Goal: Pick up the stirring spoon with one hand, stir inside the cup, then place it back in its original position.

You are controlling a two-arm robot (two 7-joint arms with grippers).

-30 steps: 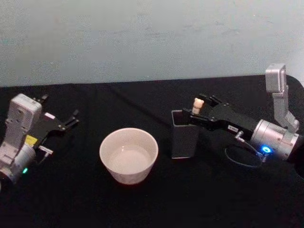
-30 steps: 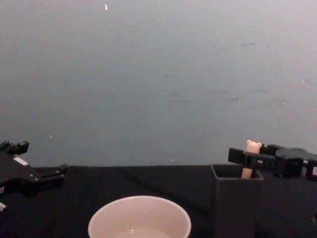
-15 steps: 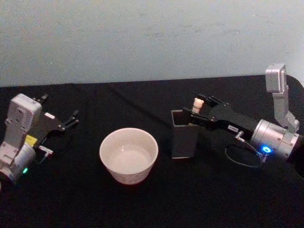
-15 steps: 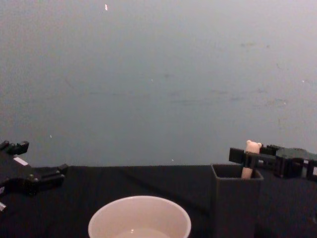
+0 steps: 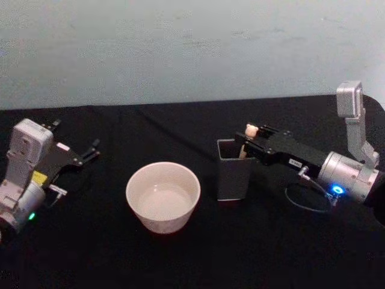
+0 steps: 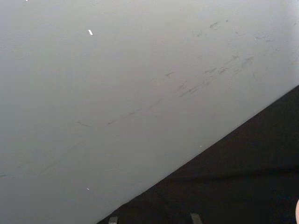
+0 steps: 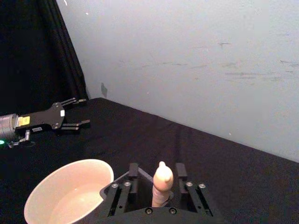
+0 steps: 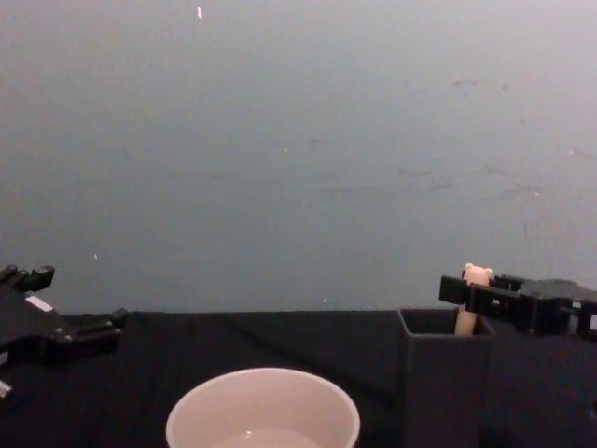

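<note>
Two black mechanical grippers above a black cloth-covered table (image 5: 180, 259), in front of a pale grey-blue wall (image 5: 180, 48). Reaches in from the right with the right gripper (image 5: 252, 139), flat black fingers ahead of a silver cylindrical wrist, up to the open top of a dark grey square holder (image 5: 233, 177). Straddles there the handle of the slim stirring spoon (image 5: 249, 129), beige with a tiny bear head on top: one finger on either side, a visible gap between each finger and the handle in the right wrist view, so spread a little wider than the handle and clamped on nothing. Shows the stirring spoon standing in the holder, slightly tilted, bear head just above the rim and level with the fingers in the chest view; hides the thin neck and the metal bowl inside the holder. Sets the wide round cream-white cup (image 5: 162, 195) upright on the cloth just to the left of the holder, near it but not touching, apart from both grippers. Cannot tell from the pale inside of the cup whether anything fills it. Parks the left gripper (image 5: 77, 137) far to the left, raised over the cloth, well apart from the cup, fingers splayed wide with nothing between them.
</note>
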